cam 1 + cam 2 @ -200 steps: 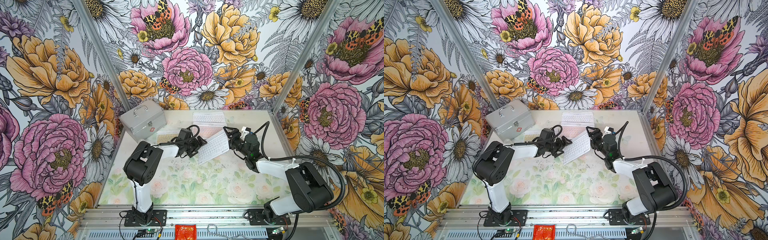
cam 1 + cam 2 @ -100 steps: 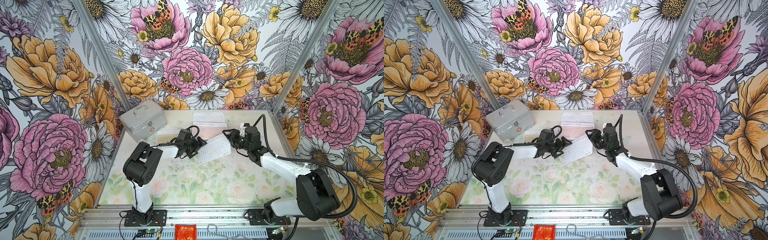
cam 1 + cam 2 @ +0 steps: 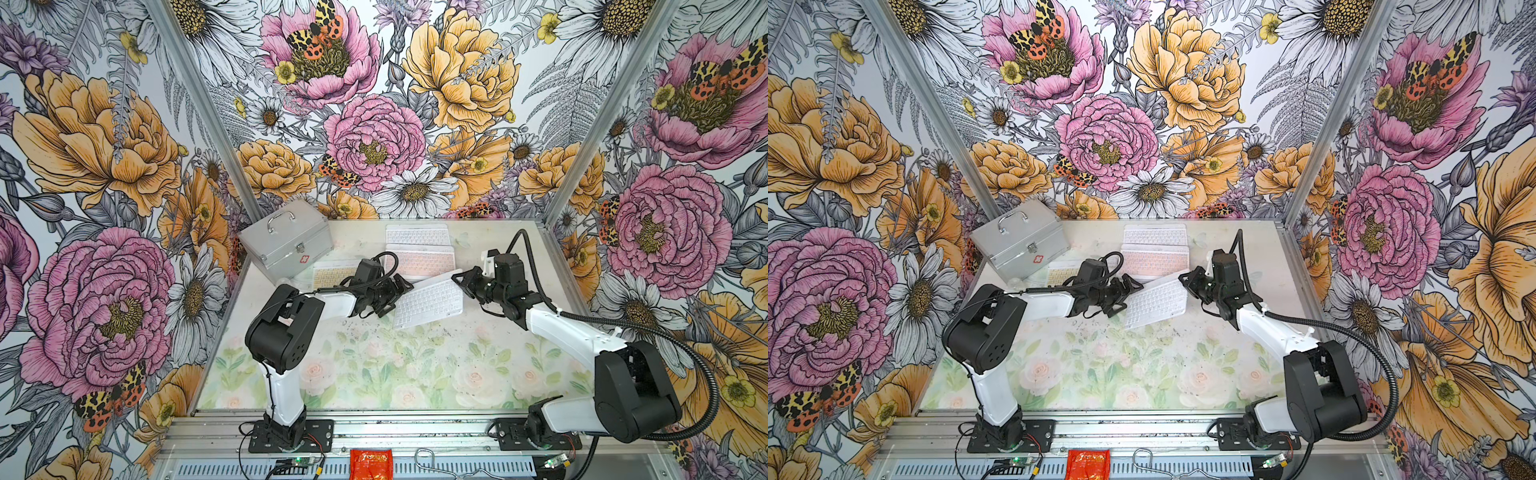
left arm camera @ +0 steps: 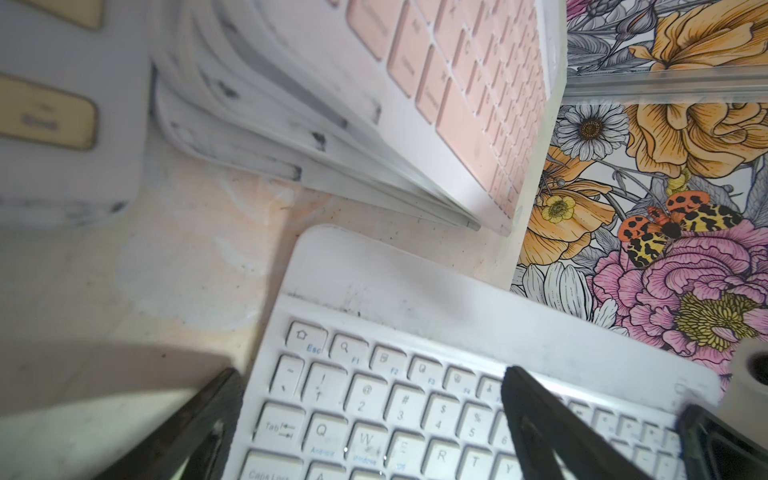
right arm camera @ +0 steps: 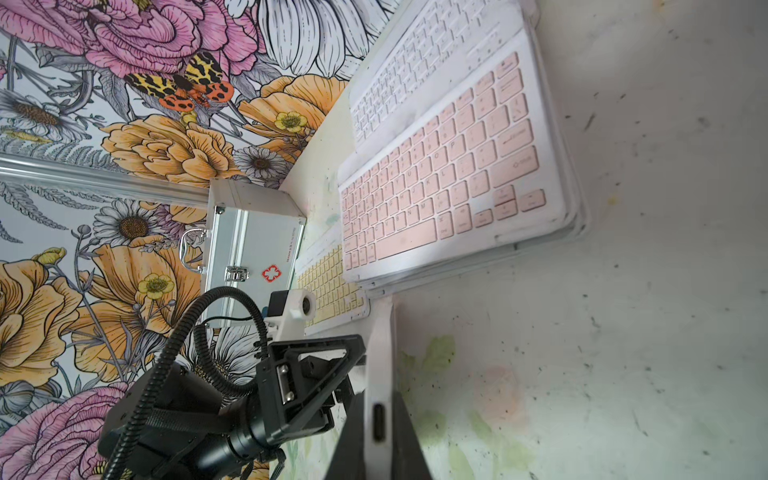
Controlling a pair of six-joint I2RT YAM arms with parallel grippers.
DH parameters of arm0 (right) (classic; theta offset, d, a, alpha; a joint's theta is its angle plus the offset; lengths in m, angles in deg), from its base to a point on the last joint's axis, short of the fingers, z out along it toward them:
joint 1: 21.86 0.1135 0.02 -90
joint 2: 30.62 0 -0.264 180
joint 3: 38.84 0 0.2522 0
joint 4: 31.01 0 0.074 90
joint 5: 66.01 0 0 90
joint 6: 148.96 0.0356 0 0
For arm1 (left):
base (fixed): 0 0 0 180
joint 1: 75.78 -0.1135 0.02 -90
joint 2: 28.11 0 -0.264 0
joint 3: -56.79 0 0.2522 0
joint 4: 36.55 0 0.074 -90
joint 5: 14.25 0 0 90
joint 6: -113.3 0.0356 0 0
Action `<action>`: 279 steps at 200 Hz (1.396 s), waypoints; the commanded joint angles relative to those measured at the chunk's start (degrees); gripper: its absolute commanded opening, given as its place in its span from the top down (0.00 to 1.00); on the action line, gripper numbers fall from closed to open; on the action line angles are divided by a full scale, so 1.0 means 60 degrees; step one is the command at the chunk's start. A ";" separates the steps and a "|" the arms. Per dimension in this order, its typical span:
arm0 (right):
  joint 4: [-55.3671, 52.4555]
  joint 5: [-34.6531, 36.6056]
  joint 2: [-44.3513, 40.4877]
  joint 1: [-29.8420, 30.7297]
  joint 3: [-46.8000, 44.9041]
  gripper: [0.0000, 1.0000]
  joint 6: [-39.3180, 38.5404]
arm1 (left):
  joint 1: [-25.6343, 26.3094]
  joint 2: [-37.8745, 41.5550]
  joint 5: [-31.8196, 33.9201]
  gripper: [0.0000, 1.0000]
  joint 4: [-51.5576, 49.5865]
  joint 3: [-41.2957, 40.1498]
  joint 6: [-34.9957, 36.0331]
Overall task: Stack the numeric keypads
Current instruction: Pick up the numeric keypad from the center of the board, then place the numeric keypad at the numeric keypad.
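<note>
Right wrist view has the right pincer (image 5: 379, 449) clamped shut on the thin short edge of the white-keyed, white-framed flat keypad (image 5: 380, 357), seen edge-on. In both top views that keypad sits tilted between the arms, just in front of the pink-keyed stack of keypads (image 3: 419, 262). The left pincer (image 3: 397, 296) is spread wide around its other end, gripping nothing. So shallow a hold could let the keypad swivel or slip, catch on the left pincer, or shove the stack askew. Free desk (image 3: 415, 374) lies toward the bases, while the silver metal case (image 3: 286, 245) and the back wall crowd the rear.
</note>
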 commanded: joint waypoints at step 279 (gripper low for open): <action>0.5999 -0.2827 0.6412 -0.1544 0.4535 1.00 0.1213 | -0.1734 -0.3066 0.0069 0.01 -0.4228 0.6806 0.2549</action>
